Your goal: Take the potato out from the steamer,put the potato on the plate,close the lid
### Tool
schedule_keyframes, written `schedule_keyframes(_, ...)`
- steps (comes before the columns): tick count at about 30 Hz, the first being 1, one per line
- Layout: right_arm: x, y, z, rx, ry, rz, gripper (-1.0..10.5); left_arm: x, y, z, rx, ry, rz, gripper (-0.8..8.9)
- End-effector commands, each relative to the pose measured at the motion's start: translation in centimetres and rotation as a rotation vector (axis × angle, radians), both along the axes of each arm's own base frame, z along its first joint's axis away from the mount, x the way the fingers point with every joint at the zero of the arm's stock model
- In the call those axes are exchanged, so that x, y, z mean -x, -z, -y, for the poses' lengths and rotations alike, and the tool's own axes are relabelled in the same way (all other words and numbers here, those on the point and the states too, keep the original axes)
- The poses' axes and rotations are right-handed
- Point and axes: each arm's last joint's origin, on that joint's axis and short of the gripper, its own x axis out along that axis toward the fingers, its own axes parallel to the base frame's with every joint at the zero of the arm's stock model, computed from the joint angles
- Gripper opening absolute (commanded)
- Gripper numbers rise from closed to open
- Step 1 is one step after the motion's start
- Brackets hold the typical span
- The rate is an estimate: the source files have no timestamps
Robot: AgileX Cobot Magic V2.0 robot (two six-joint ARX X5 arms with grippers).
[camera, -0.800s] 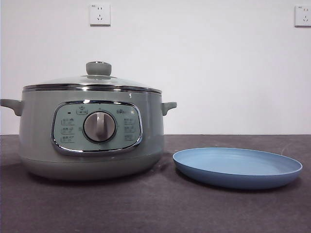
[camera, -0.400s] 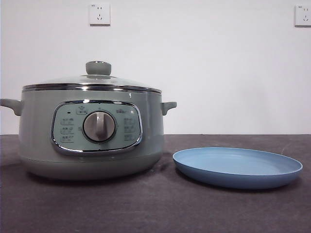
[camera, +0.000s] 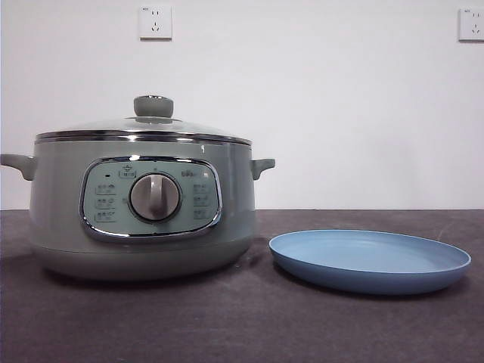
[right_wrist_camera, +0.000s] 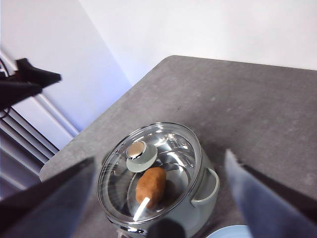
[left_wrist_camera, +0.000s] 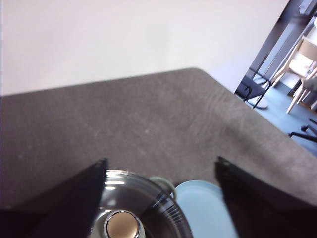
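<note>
my left gripper (left_wrist_camera: 161, 198) hangs high over the table with its two black jaws spread wide apart and nothing between them. my right gripper (right_wrist_camera: 158, 198) is raised too, its jaws parted wide and holding nothing, and they look blurred and greyish up close. neither arm shows in the front view. in the right wrist view a dark tip at the side edge is probably my left arm (right_wrist_camera: 27, 82).

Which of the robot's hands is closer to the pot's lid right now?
Left. The left hand hangs high over the lid, open. The right hand, also open, hangs about as high but farther from it.
</note>
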Motion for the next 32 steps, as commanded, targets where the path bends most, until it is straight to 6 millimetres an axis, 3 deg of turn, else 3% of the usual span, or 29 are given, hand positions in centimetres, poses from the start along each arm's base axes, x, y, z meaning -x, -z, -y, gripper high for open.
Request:
schedule_keyframes(1,0.1,-0.1,0.0,0.004,-0.008,0.016,6.3,-1.1,1.0,1.2,-0.040,-0.022,-0.031,4.39)
schedule_keyframes(11,0.2,0.0,-0.5,0.006,-0.027,-0.005,6.3,-5.3,6.8,5.4,-0.250,-0.074,-0.238,4.39)
schedule_keyframes(18,0.3,0.2,-0.5,0.008,-0.026,-0.023,6.3,-7.3,11.0,7.0,-0.381,-0.070,-0.393,4.39)
schedule_keyframes(26,0.3,0.2,-0.5,0.008,-0.027,-0.023,6.3,-7.9,12.4,7.8,-0.435,-0.086,-0.427,4.32)
schedule_keyframes(28,0.3,0.2,-0.5,0.008,-0.026,-0.023,6.3,-7.8,12.4,7.9,-0.443,-0.089,-0.425,3.22)
schedule_keyframes(31,0.3,0.2,-0.5,0.008,-0.026,-0.030,6.3,-7.7,12.5,7.9,-0.449,-0.085,-0.434,0.22)
schedule_keyframes(32,0.4,0.3,-0.5,0.009,-0.026,-0.037,6.3,-7.7,12.5,7.9,-0.455,-0.080,-0.432,-0.17)
